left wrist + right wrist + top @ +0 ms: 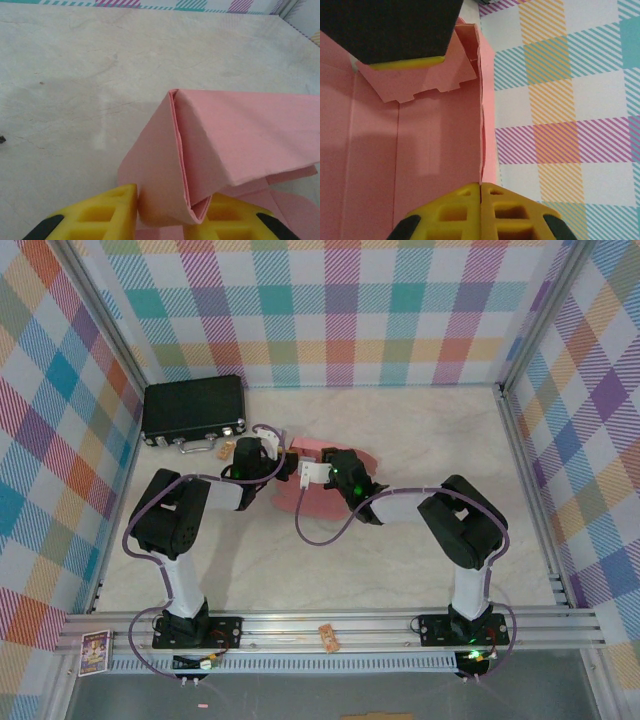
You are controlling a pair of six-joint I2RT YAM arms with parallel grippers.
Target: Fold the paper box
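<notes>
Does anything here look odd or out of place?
Nothing broken. The box is half-folded, one corner sitting, slightly wrinkled, between the left fingers. A small tan scrap lies on the front rail, away from the work.

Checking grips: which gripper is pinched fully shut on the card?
The right gripper, fingers meeting on the paper box's wall edge; the left gripper straddles a folded corner.

Salmon-pink paper box, partly folded, one wall upright, notched flaps loose, mid-table.
</notes>
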